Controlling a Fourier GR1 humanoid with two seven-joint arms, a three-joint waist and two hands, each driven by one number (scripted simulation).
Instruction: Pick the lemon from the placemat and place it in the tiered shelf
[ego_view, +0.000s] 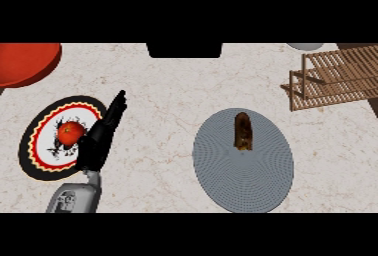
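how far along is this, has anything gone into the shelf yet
Nothing looks done: the wooden tiered shelf holds nothing visible. The only thing on the grey placemat is a brown oblong object, not visibly a lemon, and it lies untouched. The left hand is open beside a patterned plate holding a red fruit. Grasping, carrying and placing remain.

marble counter (162, 115), placemat (244, 175), plate (44, 160), shelf (332, 75)
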